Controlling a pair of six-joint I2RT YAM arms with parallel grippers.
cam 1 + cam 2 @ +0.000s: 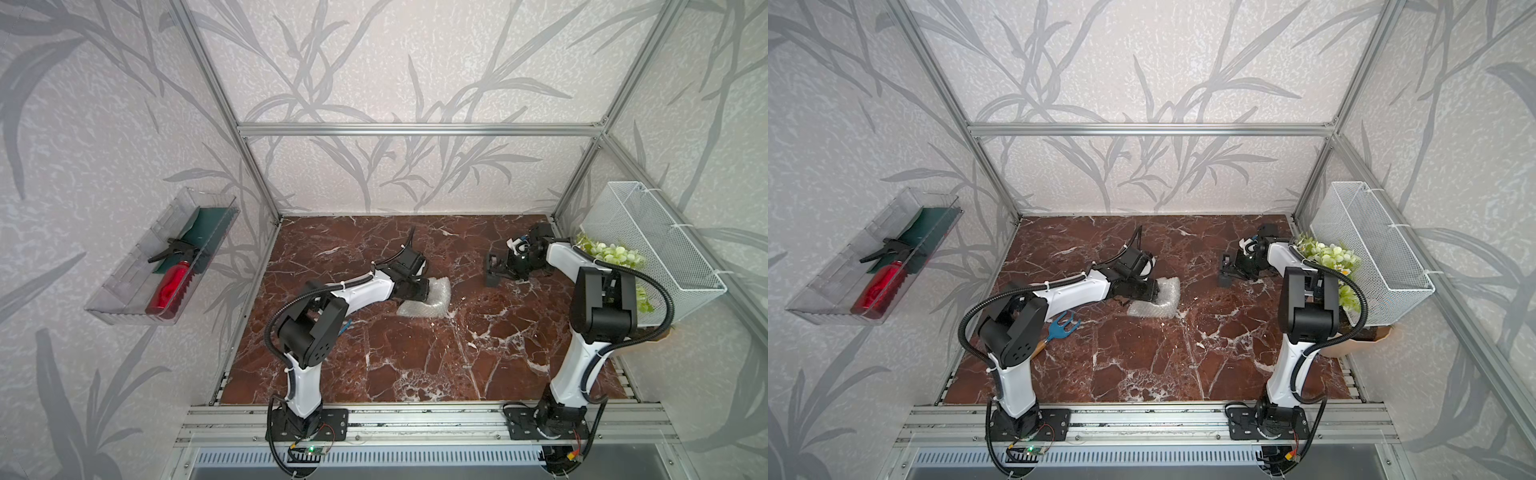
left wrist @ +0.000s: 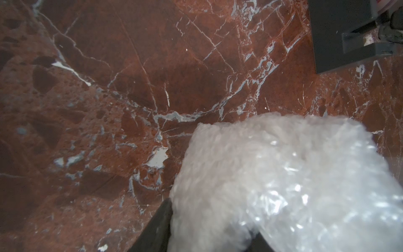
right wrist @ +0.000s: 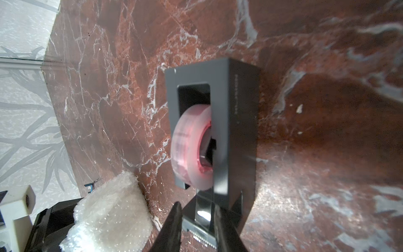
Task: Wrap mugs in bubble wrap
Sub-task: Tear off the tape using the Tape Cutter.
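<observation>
One bubble wrap (image 1: 428,297) bundle lies mid-table (image 1: 415,365); the mug doesn't show, so I can't tell whether it is inside. The left gripper (image 2: 210,224) is clamped on the bundle, a finger pressed into each side. Near it, farther back and to the right, stands one black tape dispenser (image 3: 235,131) with one pinkish roll (image 3: 187,148). The right gripper (image 3: 197,209) straddles its tape end, jaws narrowly apart; whether they pinch it I can't tell. One red spray bottle (image 1: 168,289) lies in the wall tray (image 1: 124,286), and one wire basket (image 1: 665,249) hangs opposite.
</observation>
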